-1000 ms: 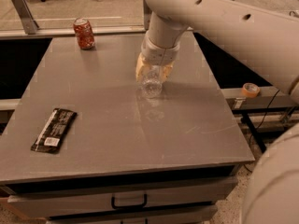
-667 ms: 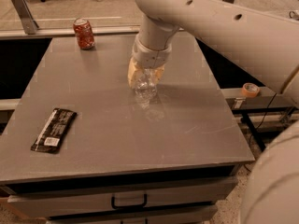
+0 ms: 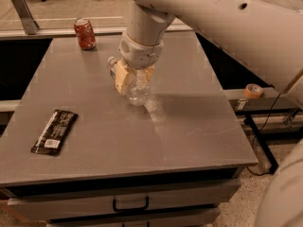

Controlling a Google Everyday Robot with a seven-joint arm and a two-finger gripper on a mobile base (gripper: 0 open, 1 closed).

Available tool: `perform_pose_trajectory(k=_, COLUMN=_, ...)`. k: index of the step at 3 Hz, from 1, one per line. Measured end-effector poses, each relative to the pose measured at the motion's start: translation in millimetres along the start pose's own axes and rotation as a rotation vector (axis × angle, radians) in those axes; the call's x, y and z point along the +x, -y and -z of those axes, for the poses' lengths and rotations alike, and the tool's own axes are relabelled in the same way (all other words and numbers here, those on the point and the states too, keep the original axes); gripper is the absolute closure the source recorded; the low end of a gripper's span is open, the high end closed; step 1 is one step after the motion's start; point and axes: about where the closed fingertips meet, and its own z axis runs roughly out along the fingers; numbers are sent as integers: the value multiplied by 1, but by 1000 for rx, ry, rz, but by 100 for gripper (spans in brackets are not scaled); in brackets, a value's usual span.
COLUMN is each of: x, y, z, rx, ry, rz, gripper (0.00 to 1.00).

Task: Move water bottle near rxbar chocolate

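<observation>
The water bottle (image 3: 137, 93) is clear ribbed plastic with a white cap. It hangs tilted in my gripper (image 3: 131, 79), a little above the middle of the grey table (image 3: 199, 126). The gripper's tan fingers (image 3: 123, 78) are shut on the bottle's upper part. The rxbar chocolate (image 3: 54, 131), a flat black wrapper with white lettering, lies at the table's front left, well to the left of the bottle and apart from it.
A red soda can (image 3: 84, 33) stands at the table's back left. My white arm (image 3: 213, 18) spans the upper right. A tape roll (image 3: 254, 90) sits on a ledge to the right. A drawer with a handle (image 3: 130, 204) is below the table's front edge.
My gripper has carried the bottle to the left and slightly forward, toward the black bar. The bar and the can have not moved.
</observation>
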Motion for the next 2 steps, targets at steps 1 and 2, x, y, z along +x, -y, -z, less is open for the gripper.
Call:
perform_pose_trajectory(k=1, x=8, y=-14, z=-3, rx=-23, ry=-2, rz=-8, gripper=100)
perform_pose_trajectory(k=2, x=20, y=-46, z=-12, rx=-92, ry=-12, rz=-44, gripper=100)
